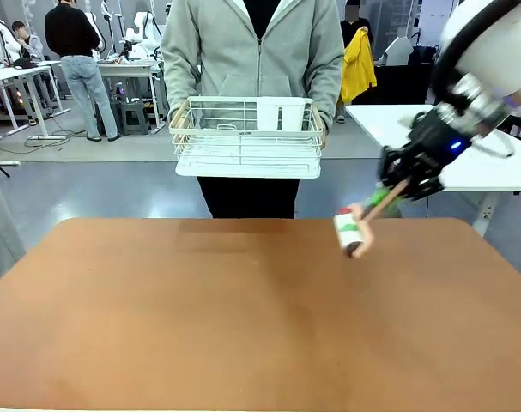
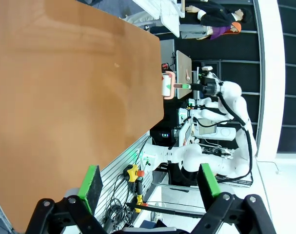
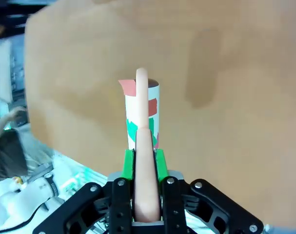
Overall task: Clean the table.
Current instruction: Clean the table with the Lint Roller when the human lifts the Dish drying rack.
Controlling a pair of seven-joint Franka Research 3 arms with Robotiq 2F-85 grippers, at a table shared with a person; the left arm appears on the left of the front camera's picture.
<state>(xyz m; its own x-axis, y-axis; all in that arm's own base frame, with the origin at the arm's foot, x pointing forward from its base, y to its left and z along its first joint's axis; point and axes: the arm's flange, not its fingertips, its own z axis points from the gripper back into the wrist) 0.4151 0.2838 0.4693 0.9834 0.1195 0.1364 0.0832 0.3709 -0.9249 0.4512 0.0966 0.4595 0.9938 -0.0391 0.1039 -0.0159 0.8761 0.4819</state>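
Surface (image 1: 243, 326) has a lint roller (image 1: 349, 232) by its far right edge, clenched in the right end effector (image 3: 144, 161); left end effector (image 2: 148, 181) hangs released.

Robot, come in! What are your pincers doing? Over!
Right pincer shut on lint roller, at far edge of table. Left pincer open, holding nothing. Person holds wire basket beyond far edge, out of the way.

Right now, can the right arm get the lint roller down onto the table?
Probably yes. The right gripper is shut on the lint roller over the far right part of the table, with bare top beneath. The basket is held beyond the far edge.
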